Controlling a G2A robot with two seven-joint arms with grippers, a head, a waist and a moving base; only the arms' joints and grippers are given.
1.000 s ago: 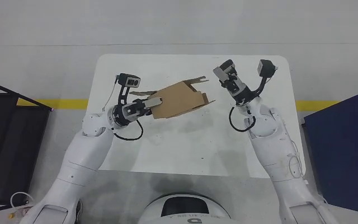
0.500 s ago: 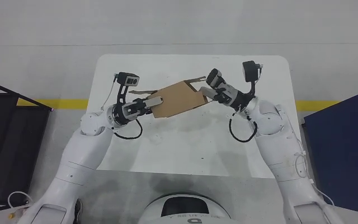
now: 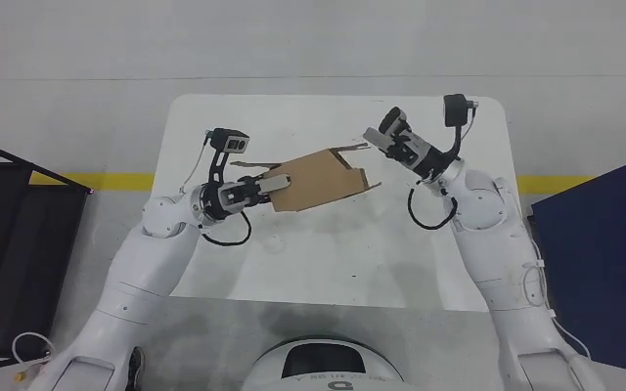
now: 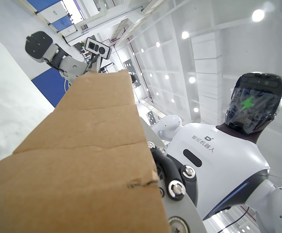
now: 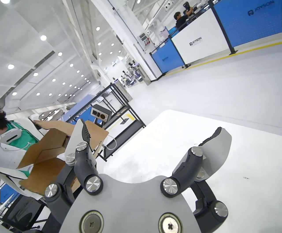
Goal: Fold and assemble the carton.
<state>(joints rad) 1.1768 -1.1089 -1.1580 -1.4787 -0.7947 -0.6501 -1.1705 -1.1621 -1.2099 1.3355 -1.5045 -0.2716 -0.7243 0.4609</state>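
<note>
My left tool (image 3: 276, 183) is clamped on one end of the carton (image 3: 320, 178), which lies slantwise over the middle of the white surface (image 3: 323, 254) — its open flaps point toward my other arm. My right tool (image 5: 149, 132) is spread wide and holds nothing — it sits just beside those flaps

Logo lettering on white partition panel (image 5: 195, 42), same on blue panel (image 5: 260, 11)
</note>
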